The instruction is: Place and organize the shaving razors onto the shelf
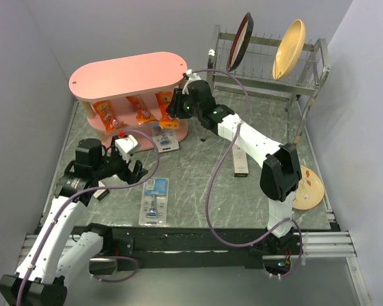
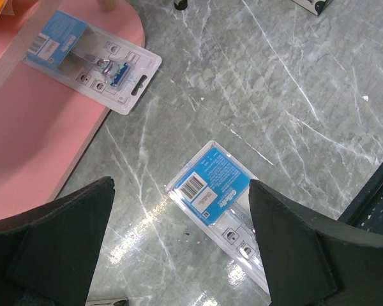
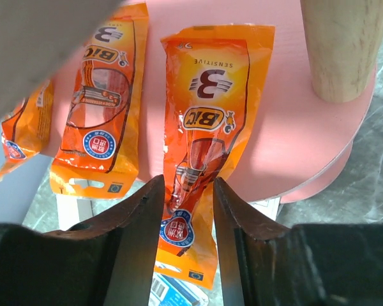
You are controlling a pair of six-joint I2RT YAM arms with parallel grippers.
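One razor pack (image 1: 154, 201) lies flat on the counter (image 1: 204, 178), right under the left claw (image 2: 179, 188). That claw is spread wide. The pack's long side runs slanted between its two fingers. The left arm is much nearer. The other razor pack (image 1: 165, 137) lies on the shelf (image 1: 127, 73), on its bottom board. The right claw (image 3: 186, 182) is a little spread over an orange packet (image 3: 201, 115).

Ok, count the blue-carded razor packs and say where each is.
2. One razor pack lies on the shelf's bottom board; the other pack on the table below the left gripper. More may be hidden.
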